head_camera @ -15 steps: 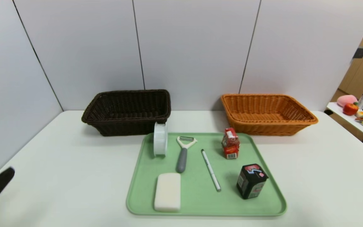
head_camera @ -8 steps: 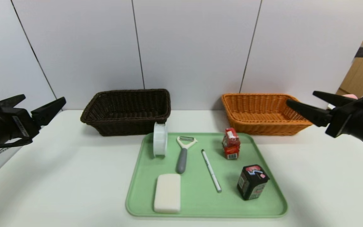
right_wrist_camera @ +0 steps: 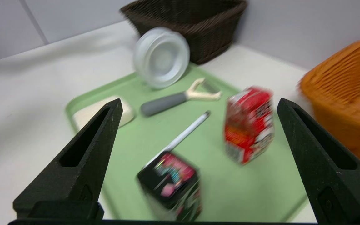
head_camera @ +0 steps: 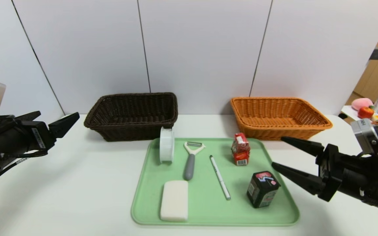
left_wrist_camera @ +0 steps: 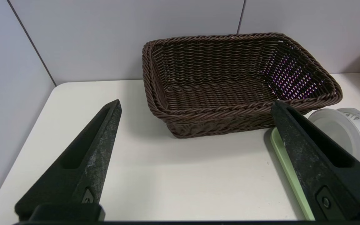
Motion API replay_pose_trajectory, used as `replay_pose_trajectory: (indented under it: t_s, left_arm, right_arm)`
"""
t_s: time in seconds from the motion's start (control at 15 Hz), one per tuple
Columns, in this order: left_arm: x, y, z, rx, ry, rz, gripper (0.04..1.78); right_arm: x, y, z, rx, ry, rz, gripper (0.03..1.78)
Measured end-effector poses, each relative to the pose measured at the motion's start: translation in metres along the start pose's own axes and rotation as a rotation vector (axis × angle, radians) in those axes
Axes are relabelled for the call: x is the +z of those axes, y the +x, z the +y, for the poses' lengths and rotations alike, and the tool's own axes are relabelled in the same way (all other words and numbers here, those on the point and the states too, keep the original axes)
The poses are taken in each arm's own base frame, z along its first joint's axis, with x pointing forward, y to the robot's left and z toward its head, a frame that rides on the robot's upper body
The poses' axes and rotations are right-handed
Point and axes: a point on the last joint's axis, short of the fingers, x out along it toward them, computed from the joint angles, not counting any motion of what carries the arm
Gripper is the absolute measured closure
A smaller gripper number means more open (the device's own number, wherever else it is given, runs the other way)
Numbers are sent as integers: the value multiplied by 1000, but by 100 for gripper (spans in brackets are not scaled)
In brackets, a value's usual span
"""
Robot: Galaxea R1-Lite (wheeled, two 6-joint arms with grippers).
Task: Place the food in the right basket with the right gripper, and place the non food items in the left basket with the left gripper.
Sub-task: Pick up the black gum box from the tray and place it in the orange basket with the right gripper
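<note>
On the green tray (head_camera: 205, 205) stand the food cartons, a red one (head_camera: 240, 149) and a black one (head_camera: 262, 189). The same tray bears the non food items: a white disc case (head_camera: 167, 145) on edge, a peeler (head_camera: 190, 160), a pen (head_camera: 220, 177) and a white block (head_camera: 174, 199). My right gripper (head_camera: 277, 151) hovers open at the tray's right edge, pointing at both cartons (right_wrist_camera: 250, 125) (right_wrist_camera: 170, 184). My left gripper (head_camera: 59, 114) hangs open at the far left, facing the dark brown left basket (left_wrist_camera: 230, 87). The orange right basket (head_camera: 279, 118) stands behind the tray.
Both baskets stand against the grey wall panels at the table's back. A side table (head_camera: 377, 132) with toy fruit and a bottle stands at the far right, behind my right arm. Bare tabletop lies between my left gripper and the tray.
Both arms have come into view. The right gripper dropped from beside the orange basket to the tray's right edge. The left gripper moved toward the brown basket.
</note>
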Motion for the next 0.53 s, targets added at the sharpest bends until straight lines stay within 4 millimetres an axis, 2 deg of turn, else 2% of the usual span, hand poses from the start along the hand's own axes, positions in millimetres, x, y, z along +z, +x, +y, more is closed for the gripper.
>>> replay_pose_trajectory:
  t_s: [0.2, 0.53]
  left_arm:
    - [0, 0, 0, -1, -26, -2, 13]
    - [1, 0, 0, -1, -35, -3, 13]
  right_arm:
    - [-27, -6, 4, 11, 81, 103, 10]
    - [-59, 2, -2, 31, 95, 221, 10]
